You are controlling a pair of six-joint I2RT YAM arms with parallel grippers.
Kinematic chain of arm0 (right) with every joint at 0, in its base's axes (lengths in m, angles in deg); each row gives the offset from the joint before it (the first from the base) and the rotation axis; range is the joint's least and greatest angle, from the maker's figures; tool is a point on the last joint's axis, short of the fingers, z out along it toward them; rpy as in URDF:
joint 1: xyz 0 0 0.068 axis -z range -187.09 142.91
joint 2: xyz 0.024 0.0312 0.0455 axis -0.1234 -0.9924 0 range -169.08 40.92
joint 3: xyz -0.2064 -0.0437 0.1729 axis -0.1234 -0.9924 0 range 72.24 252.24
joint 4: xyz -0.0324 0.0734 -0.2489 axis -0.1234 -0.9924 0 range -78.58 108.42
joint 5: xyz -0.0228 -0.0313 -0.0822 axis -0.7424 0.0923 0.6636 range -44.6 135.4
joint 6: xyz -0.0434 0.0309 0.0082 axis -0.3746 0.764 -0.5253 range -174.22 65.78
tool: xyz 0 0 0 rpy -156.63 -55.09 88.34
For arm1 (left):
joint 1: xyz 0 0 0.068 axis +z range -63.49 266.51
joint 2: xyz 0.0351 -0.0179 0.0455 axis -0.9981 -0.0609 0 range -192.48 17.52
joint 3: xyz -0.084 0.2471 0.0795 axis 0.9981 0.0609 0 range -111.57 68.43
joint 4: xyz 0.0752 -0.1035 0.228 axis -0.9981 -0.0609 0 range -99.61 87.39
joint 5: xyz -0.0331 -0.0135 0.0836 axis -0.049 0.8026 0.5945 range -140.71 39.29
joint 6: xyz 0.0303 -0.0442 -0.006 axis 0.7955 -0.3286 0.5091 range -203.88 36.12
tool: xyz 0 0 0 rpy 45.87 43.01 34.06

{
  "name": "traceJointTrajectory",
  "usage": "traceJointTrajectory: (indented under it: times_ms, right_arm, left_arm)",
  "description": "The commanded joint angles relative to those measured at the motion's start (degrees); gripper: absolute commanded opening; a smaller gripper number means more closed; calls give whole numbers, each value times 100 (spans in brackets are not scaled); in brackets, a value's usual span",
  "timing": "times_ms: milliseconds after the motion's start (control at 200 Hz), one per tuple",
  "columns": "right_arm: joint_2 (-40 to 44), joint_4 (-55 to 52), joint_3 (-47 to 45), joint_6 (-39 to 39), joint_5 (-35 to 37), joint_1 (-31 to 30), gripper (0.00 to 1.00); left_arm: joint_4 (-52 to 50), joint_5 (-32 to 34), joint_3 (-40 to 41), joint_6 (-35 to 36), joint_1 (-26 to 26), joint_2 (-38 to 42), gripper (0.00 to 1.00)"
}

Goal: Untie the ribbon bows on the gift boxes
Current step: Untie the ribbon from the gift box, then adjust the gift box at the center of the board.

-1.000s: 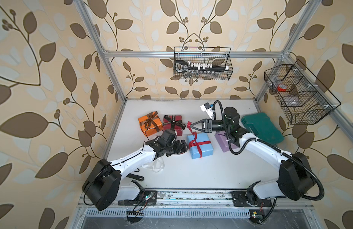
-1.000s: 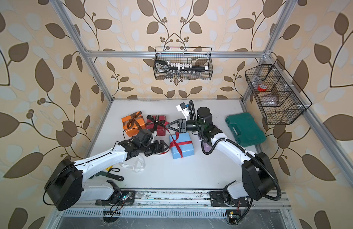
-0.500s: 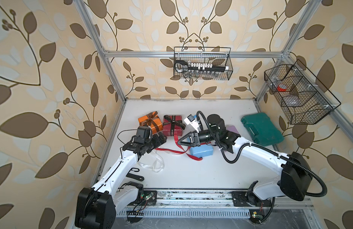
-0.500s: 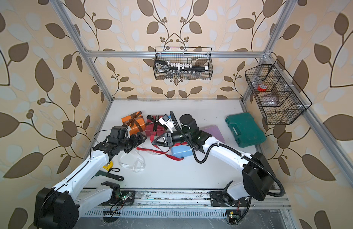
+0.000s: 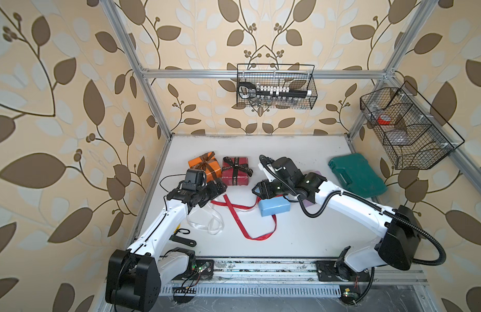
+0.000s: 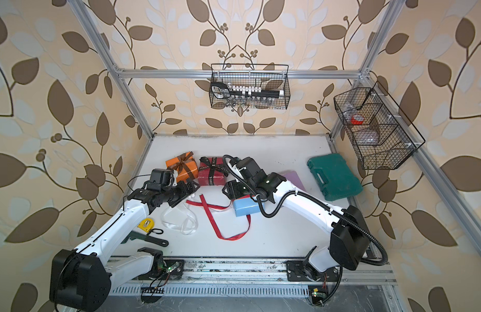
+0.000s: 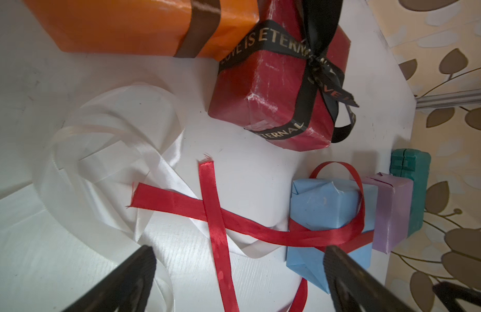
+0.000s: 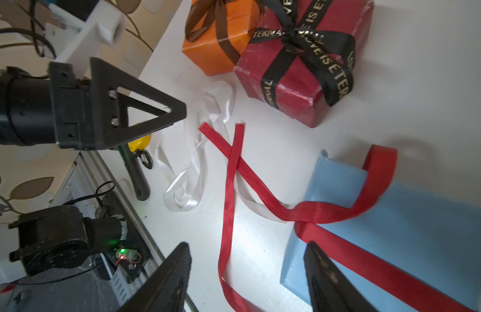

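The red ribbon (image 5: 242, 216) lies untied across the table, one loop still round the light blue gift box (image 5: 274, 206), which sits flat beside it. A loose white ribbon (image 5: 206, 221) lies to its left. At the back, the orange box (image 5: 204, 167) keeps its brown bow (image 8: 206, 24) and the dark red box (image 5: 235, 173) its black lettered bow (image 7: 317, 62). The lilac box (image 7: 393, 210) shows behind the blue one, mostly under my right arm in both top views. My left gripper (image 7: 238, 254) is open above the ribbons. My right gripper (image 8: 247, 248) is open over the blue box's edge, holding nothing.
A dark-green plastic case (image 5: 355, 175) lies at the right rear. A yellow tape measure (image 6: 146, 224) and a black tool (image 6: 147, 239) lie near the front left under my left arm. Wire baskets hang on the back wall (image 5: 275, 90) and right wall (image 5: 406, 129).
The red bow has come undone and its ribbon now lies on the table. The blue box has stayed in place. My right gripper let the ribbon go and opened; my left arm drew back leftward.
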Motion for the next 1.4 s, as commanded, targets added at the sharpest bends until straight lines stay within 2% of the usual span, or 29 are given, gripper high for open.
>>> traceJointTrajectory:
  times_ms: [0,100,220,415,630,830,965,1250,1395]
  right_arm:
    - [382,-115,-314,256,-48,485,67]
    - [815,482,-1203,864,-714,991,67]
    - [1340,872,-2069,1343,-1050,1334,66]
    - [2016,1238,-3023,1982,-1226,1390,65]
    - [2134,2811,-4092,3211,-1839,1482,64]
    - [1481,3623,-4200,3571,-2540,1918,64]
    - [1457,3819,-4149,3513,-2424,2117,65]
    - [804,4072,-3703,3265,-2525,2368,66]
    - [766,3213,-3321,2585,-2396,2762,66]
  left_arm:
    - [464,-577,-221,219,-187,-78,98]
    - [637,-665,-467,323,-460,-376,97]
    - [854,-689,-925,471,-862,-881,98]
    - [1390,-1033,-1714,536,-1423,-1871,98]
    - [1530,-1405,-2752,656,-1889,-3253,97]
    - [1492,-1635,-3270,685,-2113,-4074,97]
    - [1538,-1749,-3192,674,-2111,-4187,97]
    - [1623,-1949,-2608,420,-2150,-3948,96]
    - [1610,-1840,-2118,299,-2150,-3570,96]
